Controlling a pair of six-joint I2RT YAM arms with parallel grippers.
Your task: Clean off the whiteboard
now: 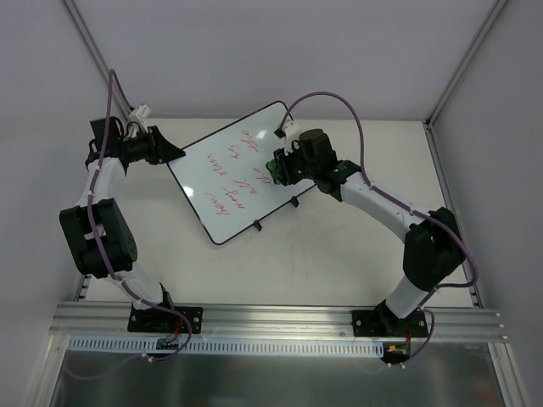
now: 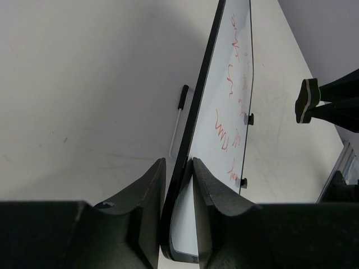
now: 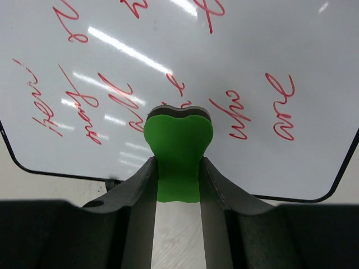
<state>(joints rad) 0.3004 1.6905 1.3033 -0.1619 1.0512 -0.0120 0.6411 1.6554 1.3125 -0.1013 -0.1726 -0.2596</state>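
Gripped the board [image 1: 236,174] by its left corner with the left gripper [image 1: 174,154]; in the left wrist view, pinched the thin black frame between both fingers [image 2: 150,188]. Rose from the base at the near left, bent out at the elbow near the left edge of the table [image 1: 339,254], then turned at the wrist to the right, toward that corner. Sat askew at the middle back of the table, one corner to the rear, red writing across the white face, two small feet on the near right edge; raised at the gripped corner. Reached from the near right base up and left across the table with the right arm, elbow high, wrist over the right part of the board. Clamped a green eraser [image 1: 273,164] in the right gripper [image 1: 278,166]; in the right wrist view, pointed its dark felt end at the writing; could not tell whether felt and board touched. Showed a screwdriver [image 2: 178,120] on the table just beside the frame, in the left wrist view only.
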